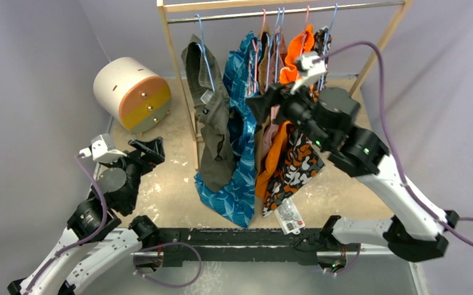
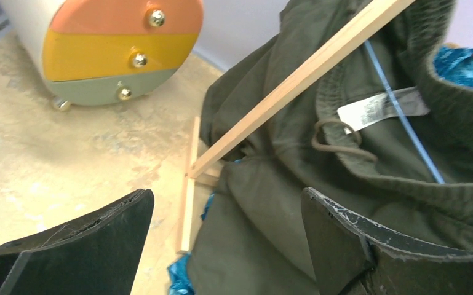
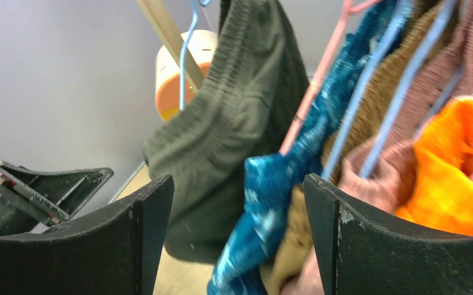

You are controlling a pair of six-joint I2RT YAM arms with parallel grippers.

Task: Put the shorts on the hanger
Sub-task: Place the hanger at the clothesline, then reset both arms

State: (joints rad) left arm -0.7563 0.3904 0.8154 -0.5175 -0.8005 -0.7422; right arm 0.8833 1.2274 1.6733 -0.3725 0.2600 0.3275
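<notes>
The dark olive-green shorts (image 1: 214, 129) hang on the light-blue wire hanger (image 1: 204, 56), which is hooked on the rack's rail at its left end. In the left wrist view the shorts (image 2: 270, 203) show their waistband, drawstring and white tag (image 2: 378, 107), with the hanger wire (image 2: 406, 129) running inside the waist. My left gripper (image 1: 149, 147) is open, raised and to the left of the shorts, apart from them (image 2: 227, 196). My right gripper (image 1: 259, 102) is open, raised in front of the hanging clothes (image 3: 238, 181); beyond it hang the shorts (image 3: 234, 123) on the hanger (image 3: 184, 55).
A wooden rack (image 1: 181, 80) with a metal rail (image 1: 283, 12) carries blue patterned shorts (image 1: 237, 153), orange (image 1: 274, 153) and black-orange printed garments (image 1: 295, 166) on pink and blue hangers. A round white drawer unit (image 1: 132, 95) lies at the back left. The rack's foot (image 2: 187, 196) rests on the floor.
</notes>
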